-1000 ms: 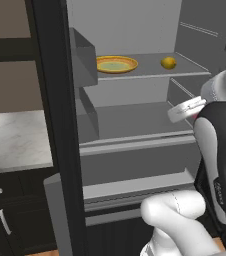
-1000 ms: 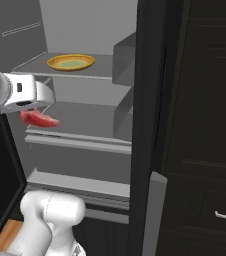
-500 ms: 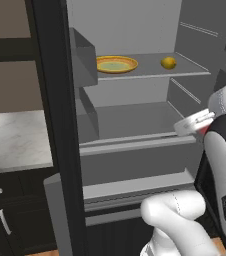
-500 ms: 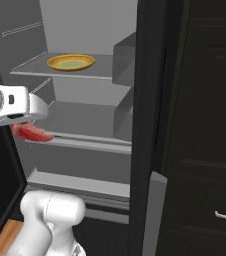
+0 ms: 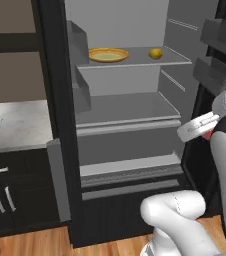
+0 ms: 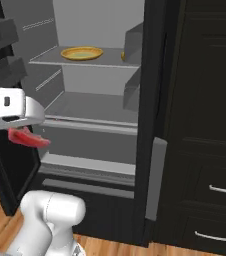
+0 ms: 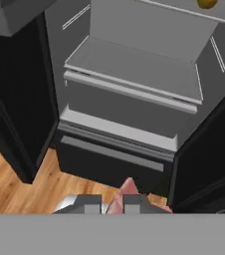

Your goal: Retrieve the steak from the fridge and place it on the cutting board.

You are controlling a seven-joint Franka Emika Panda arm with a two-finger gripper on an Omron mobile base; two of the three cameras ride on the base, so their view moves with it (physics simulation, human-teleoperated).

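One flat pink-red raw steak slab (image 6: 27, 138) hangs pinched between the nearly closed fingers of the white arm's gripper (image 6: 20, 132), outside the open black fridge with its light grey interior (image 6: 92, 107), in front of the lower shelves. Up on the top shelf sit a round yellow plate (image 5: 108, 54) and a small yellow lemon (image 5: 155, 53).

Wood plank floor (image 5: 20, 245), black cabinets (image 6: 205, 150) with silver handles, pale marble counter (image 5: 20, 125).
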